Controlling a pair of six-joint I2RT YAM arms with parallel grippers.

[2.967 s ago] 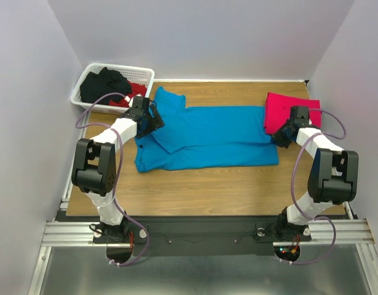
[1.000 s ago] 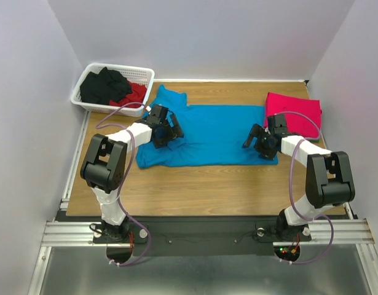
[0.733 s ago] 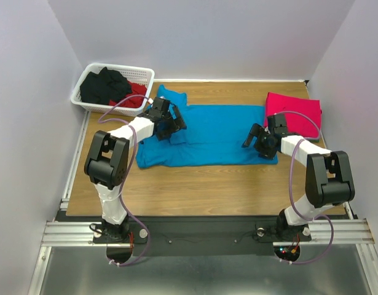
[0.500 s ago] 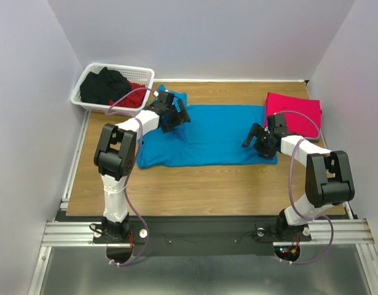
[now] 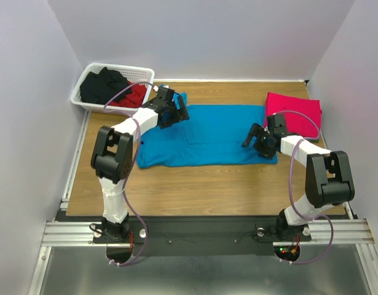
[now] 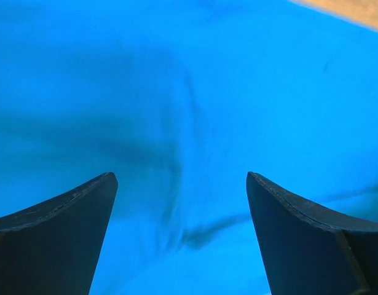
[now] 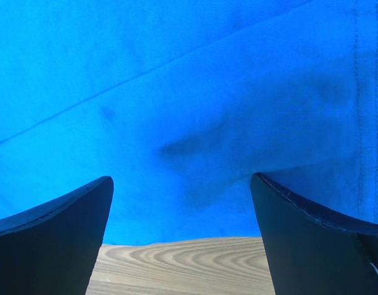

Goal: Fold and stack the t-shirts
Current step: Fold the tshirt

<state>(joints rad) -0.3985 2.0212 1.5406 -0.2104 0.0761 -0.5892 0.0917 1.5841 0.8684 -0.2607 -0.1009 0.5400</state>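
A turquoise-blue t-shirt (image 5: 207,136) lies spread flat across the middle of the wooden table, partly folded lengthwise. A pinkish-red t-shirt (image 5: 293,113) sits folded at the back right. My left gripper (image 5: 176,109) is open above the blue shirt's far left part, near the collar; in the left wrist view (image 6: 179,184) only blue cloth (image 6: 195,92) shows between the fingers. My right gripper (image 5: 253,140) is open over the blue shirt's right end; its wrist view (image 7: 181,184) shows the blue hem (image 7: 195,123) and bare wood below it.
A white lattice basket (image 5: 90,77) at the back left holds black and red clothes. The table's wood (image 5: 201,184) shows in front of the blue shirt. Grey walls close in the left, right and back sides.
My left arm has moved a little to the right, still over the shirt's far left part. The folded-over flap on the left now lies flatter. The right arm has moved left and down, and its gripper has opened.
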